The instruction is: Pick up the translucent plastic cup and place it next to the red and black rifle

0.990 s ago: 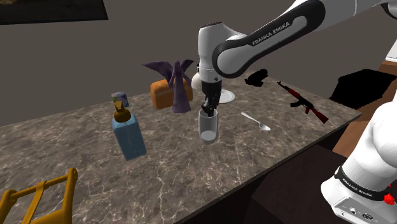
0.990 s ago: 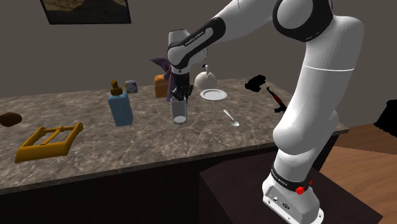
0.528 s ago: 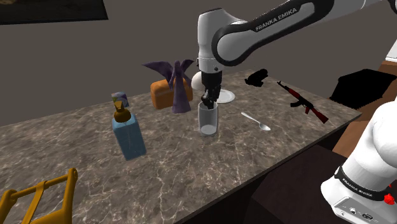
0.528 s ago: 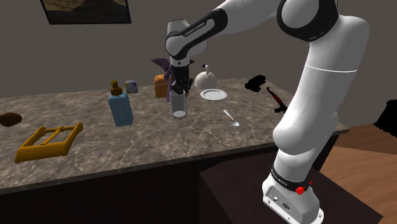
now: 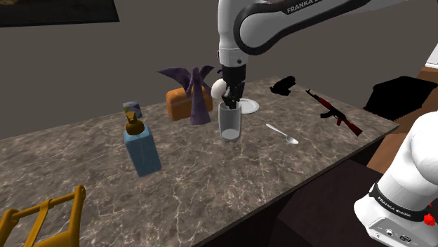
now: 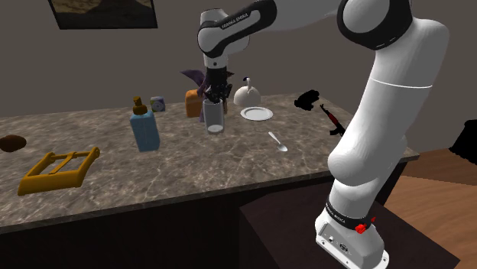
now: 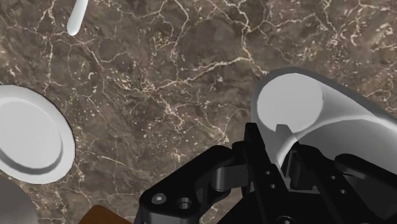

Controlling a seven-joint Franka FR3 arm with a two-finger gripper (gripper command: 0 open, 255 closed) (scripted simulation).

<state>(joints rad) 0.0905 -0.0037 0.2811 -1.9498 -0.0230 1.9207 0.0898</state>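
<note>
Our gripper [image 5: 230,98] is closed on the cup [image 5: 229,125]. In the wrist view one finger sits inside the rim and the other outside, pinching the wall between them. The cup hangs upright from that grip, pale and see-through, with a white base. We think it is just clear of the counter [image 5: 210,182], though the angle makes that hard to judge.

The arm [image 5: 281,21] above the cup carries "FRANKA EMIKA" in white letters, cut off by the top edge in the shoulder view.

Just behind the cup lie a white plate [image 5: 249,107] and a white round thing [image 6: 247,94]. To the cup's right in the shoulder view lies a spoon [image 5: 282,133]. Farther that way, well apart from the cup, is the red and black rifle [image 5: 335,112], with a black lump [image 5: 283,86] behind it.

To the cup's left in that view stand a purple winged figurine and an orange block [image 5: 178,104]. Beyond them are a blue bottle [image 5: 142,147] and a small jar [image 5: 132,109], and far off a yellow frame [image 5: 42,214].
</note>
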